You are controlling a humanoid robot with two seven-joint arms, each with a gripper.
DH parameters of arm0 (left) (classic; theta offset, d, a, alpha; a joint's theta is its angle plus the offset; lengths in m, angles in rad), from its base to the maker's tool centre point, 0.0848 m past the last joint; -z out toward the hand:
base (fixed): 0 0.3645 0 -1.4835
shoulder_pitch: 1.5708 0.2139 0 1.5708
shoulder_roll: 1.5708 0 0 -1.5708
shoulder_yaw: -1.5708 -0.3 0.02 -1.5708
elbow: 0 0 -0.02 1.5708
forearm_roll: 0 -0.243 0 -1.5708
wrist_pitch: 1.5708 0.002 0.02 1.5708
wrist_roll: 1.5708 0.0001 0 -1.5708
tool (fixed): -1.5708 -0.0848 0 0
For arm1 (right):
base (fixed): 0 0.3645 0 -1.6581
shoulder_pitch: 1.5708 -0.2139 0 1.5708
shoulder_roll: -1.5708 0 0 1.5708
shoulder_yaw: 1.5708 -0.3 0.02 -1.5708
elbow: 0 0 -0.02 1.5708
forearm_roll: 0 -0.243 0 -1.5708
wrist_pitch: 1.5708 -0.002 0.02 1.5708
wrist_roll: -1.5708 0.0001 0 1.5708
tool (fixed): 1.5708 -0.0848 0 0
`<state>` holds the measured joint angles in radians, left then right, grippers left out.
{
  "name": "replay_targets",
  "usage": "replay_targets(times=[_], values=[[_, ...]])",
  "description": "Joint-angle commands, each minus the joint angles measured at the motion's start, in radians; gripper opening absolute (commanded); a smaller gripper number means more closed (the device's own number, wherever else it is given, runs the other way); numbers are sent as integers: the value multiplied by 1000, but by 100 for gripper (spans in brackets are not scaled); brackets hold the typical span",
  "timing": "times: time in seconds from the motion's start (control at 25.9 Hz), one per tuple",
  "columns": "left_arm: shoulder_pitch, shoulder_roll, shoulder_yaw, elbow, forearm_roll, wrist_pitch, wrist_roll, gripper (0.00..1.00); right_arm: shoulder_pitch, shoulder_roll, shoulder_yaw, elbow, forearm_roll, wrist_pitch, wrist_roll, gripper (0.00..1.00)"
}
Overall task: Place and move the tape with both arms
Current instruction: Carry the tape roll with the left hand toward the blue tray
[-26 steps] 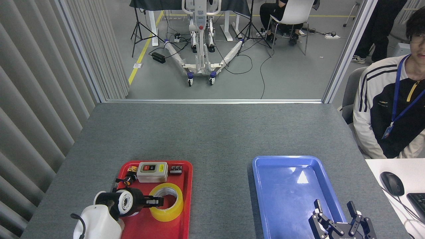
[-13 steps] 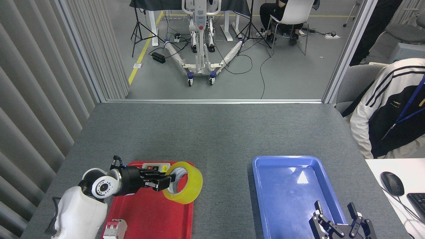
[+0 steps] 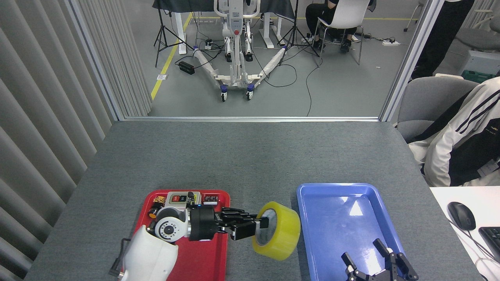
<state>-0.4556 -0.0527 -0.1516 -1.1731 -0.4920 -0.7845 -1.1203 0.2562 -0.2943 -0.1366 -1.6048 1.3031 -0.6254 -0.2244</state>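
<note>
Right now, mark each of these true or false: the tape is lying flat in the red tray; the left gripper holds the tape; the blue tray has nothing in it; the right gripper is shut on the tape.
1. The tape lies flat in the red tray. False: it is lifted, tilted on edge, between the two trays.
2. The left gripper holds the tape. True: its fingers reach into the core.
3. The blue tray has nothing in it. True.
4. The right gripper is shut on the tape. False: it is open and holds nothing, over the blue tray's near end.
</note>
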Motion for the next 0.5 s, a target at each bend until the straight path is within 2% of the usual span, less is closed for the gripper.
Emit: replay_targets(times=[0.0,0.23,0.46], values=[[-5,-75,-29,26,-2,-1,-7,0,3,-6,-1,-4,-7,-160,-12,100],[-8,-72,-31,55,9,-1,-4,0,0,-12,77,-14,-7,-160,-12,100],[-8,-79,-31,53,0,-1,5,0,24,-9,101,-96,-8,-160,-10,100]])
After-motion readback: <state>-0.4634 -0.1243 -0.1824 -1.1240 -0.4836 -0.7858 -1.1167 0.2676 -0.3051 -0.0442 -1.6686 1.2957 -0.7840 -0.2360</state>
